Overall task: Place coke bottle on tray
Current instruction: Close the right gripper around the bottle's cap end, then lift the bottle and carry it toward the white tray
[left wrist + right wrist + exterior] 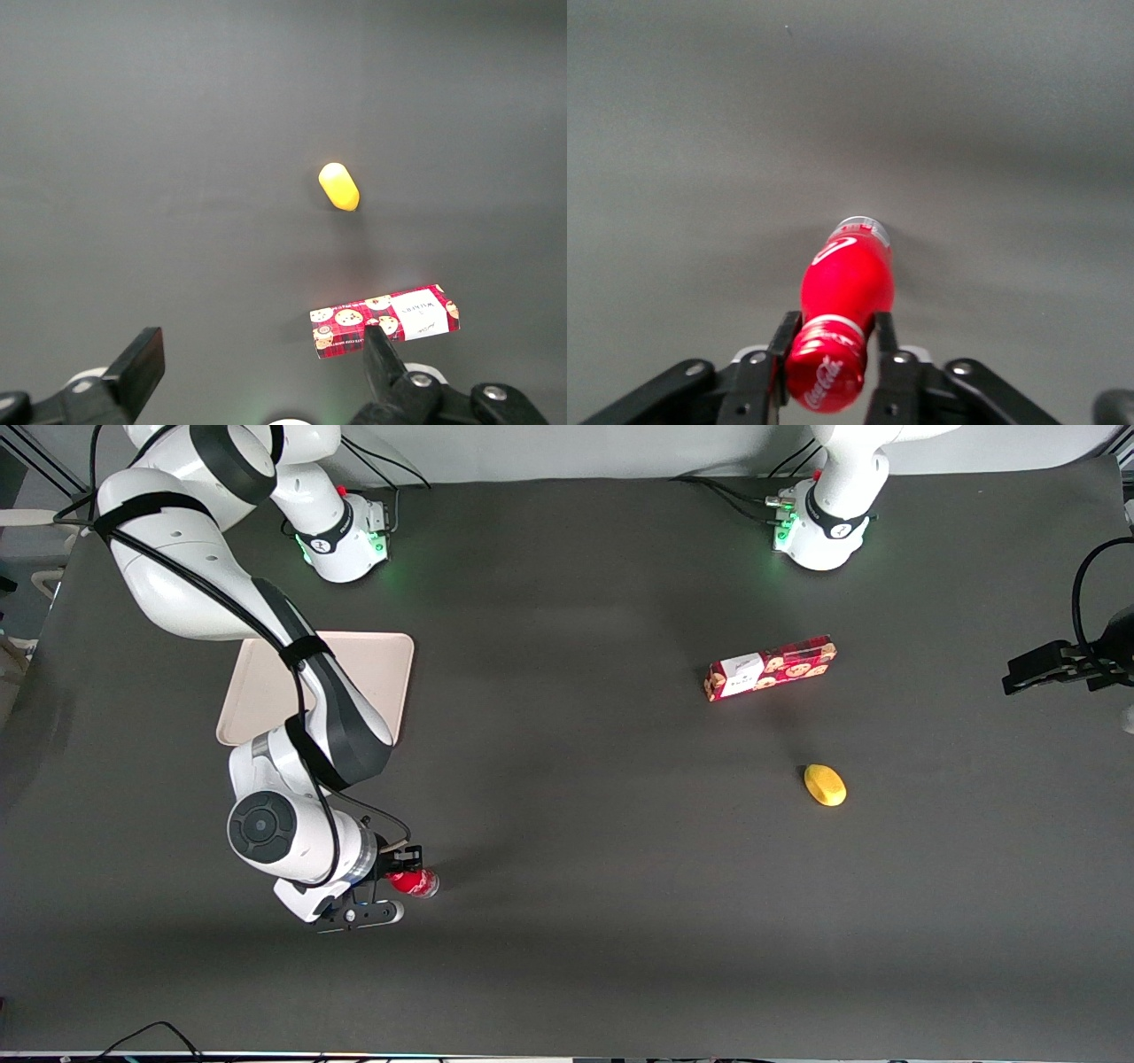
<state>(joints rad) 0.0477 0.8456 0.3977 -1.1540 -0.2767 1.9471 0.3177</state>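
Observation:
The coke bottle (pixel 415 882) is a small slim red bottle with a white script logo. It is near the front of the table toward the working arm's end. My right gripper (pixel 400 875) is shut on its neck just below the red cap; in the right wrist view the fingers (pixel 782 341) press both sides of the bottle (pixel 846 279), whose clear base points away over the dark mat. The beige tray (pixel 376 669) lies flat, farther from the front camera than the gripper, partly hidden by my arm.
A red cookie box (pixel 771 668) and a yellow lemon-like object (pixel 825 785) lie toward the parked arm's end of the table. They also show in the left wrist view, the box (pixel 385 320) and the yellow object (pixel 339 186).

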